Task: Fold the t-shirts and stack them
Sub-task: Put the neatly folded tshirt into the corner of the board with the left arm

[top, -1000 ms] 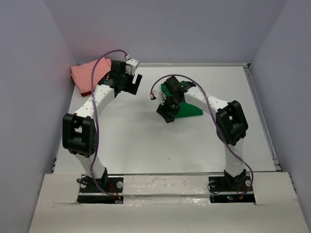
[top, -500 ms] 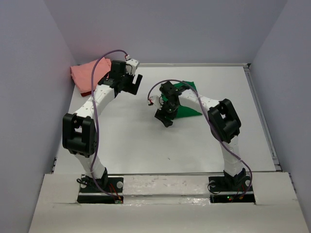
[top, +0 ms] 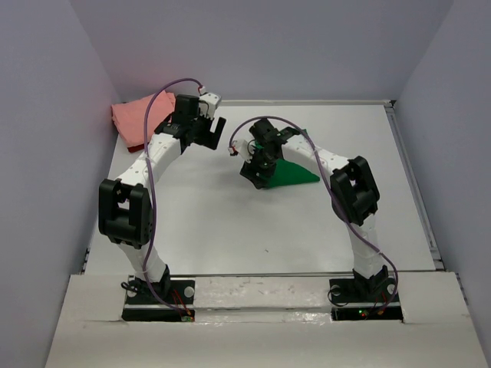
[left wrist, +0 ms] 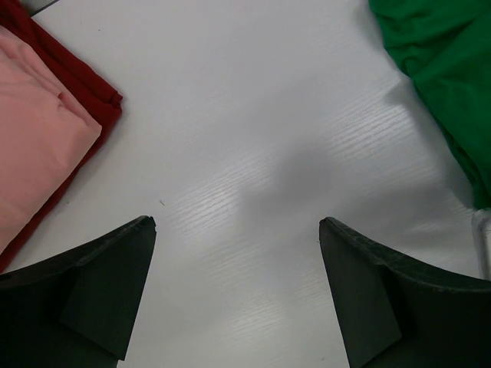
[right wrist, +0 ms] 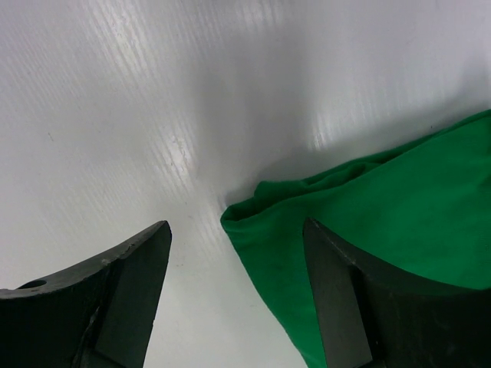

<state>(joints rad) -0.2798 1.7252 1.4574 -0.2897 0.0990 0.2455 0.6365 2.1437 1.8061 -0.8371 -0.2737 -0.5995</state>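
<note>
Green tee: bright green soft cloth t-shirt (top: 298, 173), folded wedge, right of centre on white table (top: 192, 222), apart from stack.
Stack: salmon pink cloth t-shirt (left wrist: 34, 130) on dark red cloth t-shirt (left wrist: 86, 86), far-left corner.
Right gripper (right wrist: 235, 225): jaws apart astride green corner, nothing clamped; likely lining up a pinch.
Left gripper (left wrist: 238, 224): jaws wide apart, empty, between stack and green tee.
Hidden: right arm (top: 330, 165) covers the tee's left part from above.

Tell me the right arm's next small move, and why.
Probably lower the right gripper and close on the green shirt: its jaws stand open and empty, and the shirt's corner lies on the table right between them.
</note>
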